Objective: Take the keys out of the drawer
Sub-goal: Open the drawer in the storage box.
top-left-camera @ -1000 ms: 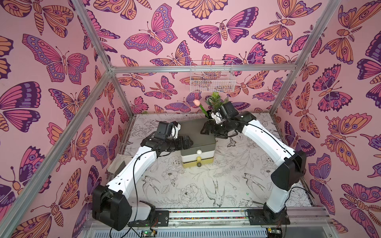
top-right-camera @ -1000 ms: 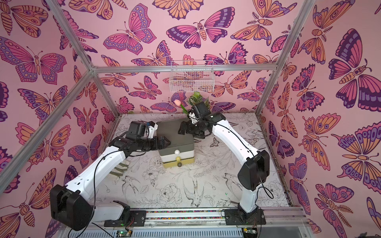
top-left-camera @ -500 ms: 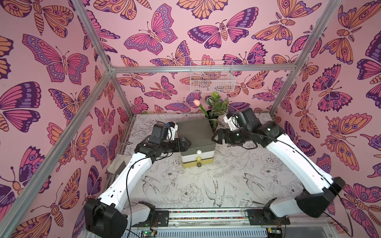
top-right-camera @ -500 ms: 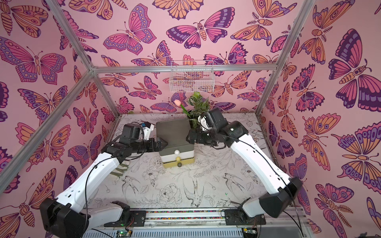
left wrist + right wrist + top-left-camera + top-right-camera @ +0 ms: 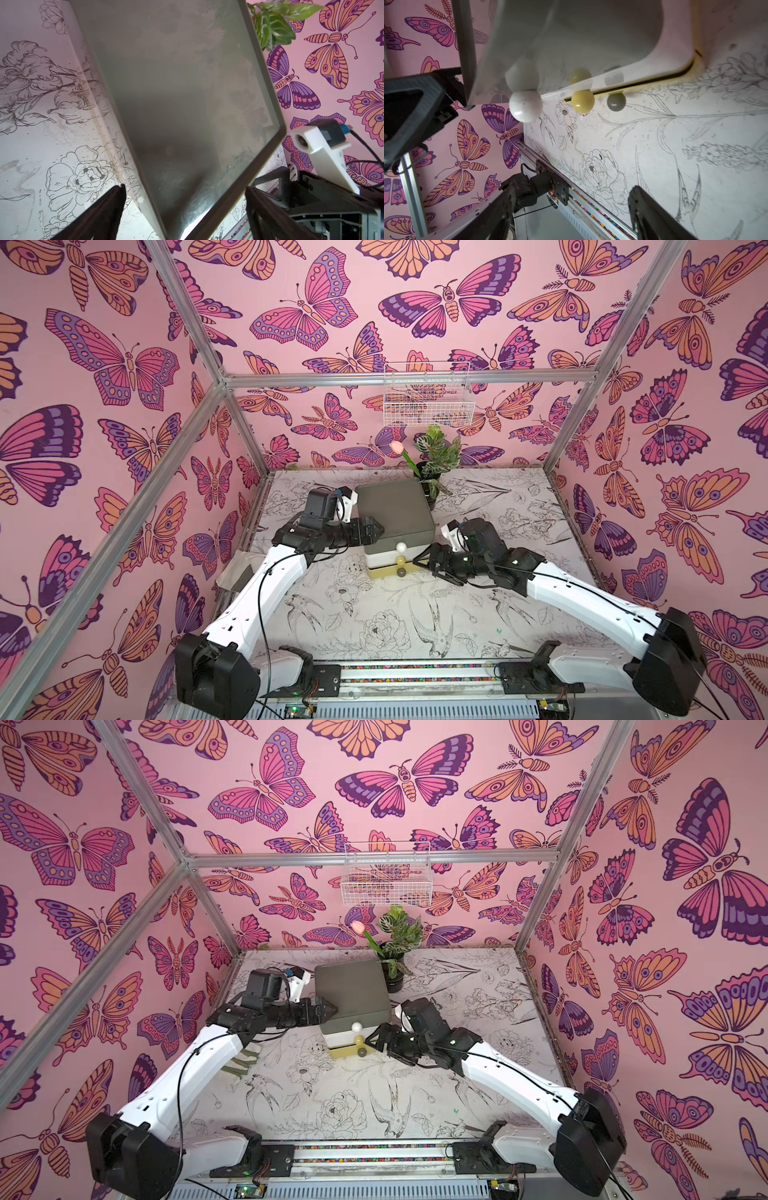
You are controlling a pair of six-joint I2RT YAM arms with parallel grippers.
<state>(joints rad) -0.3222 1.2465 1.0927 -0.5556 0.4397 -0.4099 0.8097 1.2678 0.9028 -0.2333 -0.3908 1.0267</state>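
Note:
A small grey-green cabinet (image 5: 392,506) stands at the table's middle back with three stacked drawers. Their ball knobs are white (image 5: 526,106), yellow (image 5: 582,101) and grey (image 5: 616,102). All three drawers look pushed in, and the keys are hidden. My left gripper (image 5: 379,531) is at the cabinet's left top edge. It is open, and in the left wrist view its fingers (image 5: 108,205) straddle that edge (image 5: 187,207) with a gap on each side. My right gripper (image 5: 420,561) hangs open beside the drawer fronts on their right, holding nothing, with the knobs just ahead of it.
A potted plant (image 5: 438,456) with a pink tulip (image 5: 395,446) stands right behind the cabinet's back right corner. A white wire basket (image 5: 428,402) hangs on the back wall. A metal rail (image 5: 415,672) runs along the table's front edge.
My right arm has swung from the cabinet's back right corner round to its front right, down beside the knobs. My left gripper has stayed at the cabinet's left edge.

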